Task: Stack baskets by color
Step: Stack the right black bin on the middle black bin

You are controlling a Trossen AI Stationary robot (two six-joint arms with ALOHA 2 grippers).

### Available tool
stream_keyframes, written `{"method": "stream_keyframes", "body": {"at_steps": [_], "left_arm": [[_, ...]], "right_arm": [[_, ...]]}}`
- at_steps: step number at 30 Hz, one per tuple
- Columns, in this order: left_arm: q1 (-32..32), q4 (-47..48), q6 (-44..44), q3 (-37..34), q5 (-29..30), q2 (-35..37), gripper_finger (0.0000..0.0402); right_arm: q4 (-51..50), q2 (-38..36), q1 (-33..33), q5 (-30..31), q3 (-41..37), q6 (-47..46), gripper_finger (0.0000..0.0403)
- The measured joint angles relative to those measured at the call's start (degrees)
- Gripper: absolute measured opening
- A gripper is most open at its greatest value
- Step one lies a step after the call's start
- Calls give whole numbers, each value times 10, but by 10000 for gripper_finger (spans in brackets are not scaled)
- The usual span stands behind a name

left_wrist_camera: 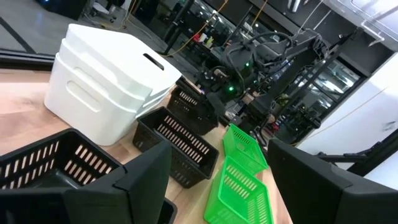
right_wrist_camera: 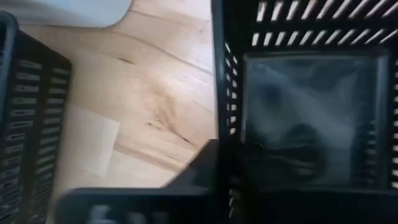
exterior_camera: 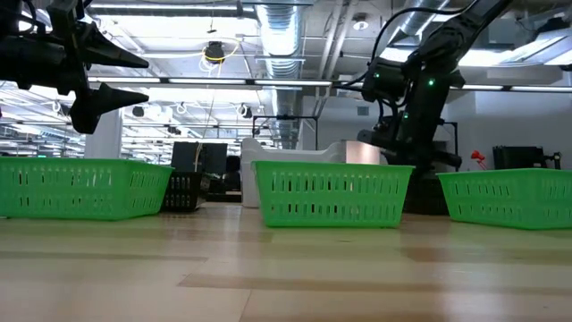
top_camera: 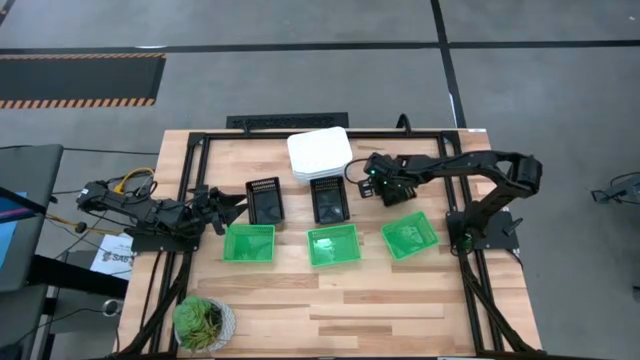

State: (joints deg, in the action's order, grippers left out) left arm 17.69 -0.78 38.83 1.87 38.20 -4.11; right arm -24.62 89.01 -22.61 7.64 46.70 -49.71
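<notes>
Right gripper (top_camera: 362,176) is closing on the wall of the black basket (right_wrist_camera: 311,124) beside the white stack (top_camera: 320,152), and it should be pinching squarely before lifting so the basket is not tilting.

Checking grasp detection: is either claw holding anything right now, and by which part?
Left claw is open and empty. Right claw is at the side wall of a black basket by the white stack; whether it grips cannot be told.
</notes>
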Motion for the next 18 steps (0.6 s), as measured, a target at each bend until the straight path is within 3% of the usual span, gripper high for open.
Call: {"method": "stream_keyframes", "body": {"at_steps": [2,9,18], "left_arm": [[0,0,0,0,0,0,256],[0,0,0,0,0,0,256],[0,0,6,0,1,0,256]], "right_arm": [[0,-11,0,1,0,15,15],[4,-80,1,0,0,51,8],[44,-230,41,30,0,121,4]]}}
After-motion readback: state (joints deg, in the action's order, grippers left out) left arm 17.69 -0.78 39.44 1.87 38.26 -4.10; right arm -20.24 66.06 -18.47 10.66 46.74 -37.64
